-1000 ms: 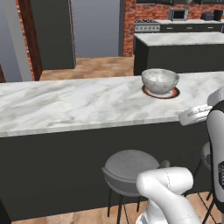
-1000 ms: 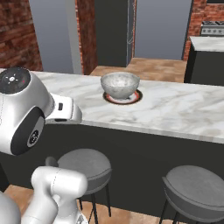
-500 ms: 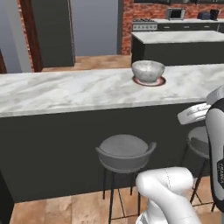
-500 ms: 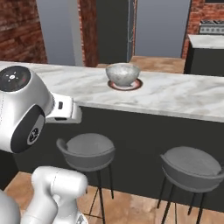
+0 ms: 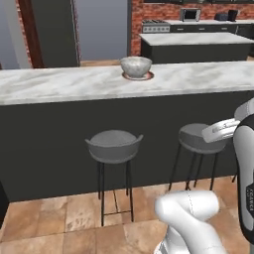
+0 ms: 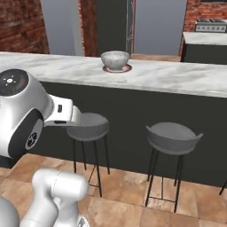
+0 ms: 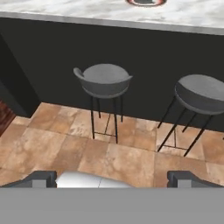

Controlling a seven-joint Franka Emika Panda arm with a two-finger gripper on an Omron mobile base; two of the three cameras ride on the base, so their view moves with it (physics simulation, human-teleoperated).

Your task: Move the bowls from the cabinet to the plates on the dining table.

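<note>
Dining table (image 5: 59,84) w/ marbled bowl (image 5: 136,66) on plate (image 5: 137,77); gripper (image 7: 113,178), fingers wide apart & empty, sits above table height, well short of table, near stools (image 7: 103,81).

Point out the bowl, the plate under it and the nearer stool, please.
bowl (image 5: 136,65), left base view, its marbled outer wall.
plate (image 5: 148,77), left base view, the rim showing beside the bowl.
stool (image 5: 113,145), left base view, middle of its grey seat.
</note>
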